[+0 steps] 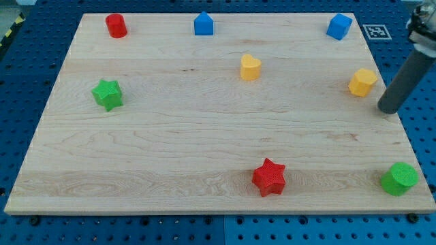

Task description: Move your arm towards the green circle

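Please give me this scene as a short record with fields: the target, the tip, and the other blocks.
target: green circle, bottom right corner of the board
tip: my tip, at the right edge, above the target, apart from it
nearest block to tip: yellow block
other blocks: red star, green star, yellow heart, red cylinder, two blue blocks

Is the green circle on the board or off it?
On: the green circle sits fully on the wooden board, near its bottom-right corner.
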{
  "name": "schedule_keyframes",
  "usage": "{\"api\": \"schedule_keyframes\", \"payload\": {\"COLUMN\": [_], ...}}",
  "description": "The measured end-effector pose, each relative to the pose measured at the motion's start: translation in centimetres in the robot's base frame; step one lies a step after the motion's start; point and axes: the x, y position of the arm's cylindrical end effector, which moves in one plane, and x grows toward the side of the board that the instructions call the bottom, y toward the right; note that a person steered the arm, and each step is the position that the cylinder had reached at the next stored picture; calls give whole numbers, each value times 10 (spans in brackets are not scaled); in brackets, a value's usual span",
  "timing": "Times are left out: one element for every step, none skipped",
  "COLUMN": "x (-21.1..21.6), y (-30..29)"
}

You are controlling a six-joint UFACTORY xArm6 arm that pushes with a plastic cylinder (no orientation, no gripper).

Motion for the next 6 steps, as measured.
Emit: {"api": "schedule_keyframes", "payload": {"x": [8,22,39,68,72,72], "y": [-8,6,16,17,20,21]}}
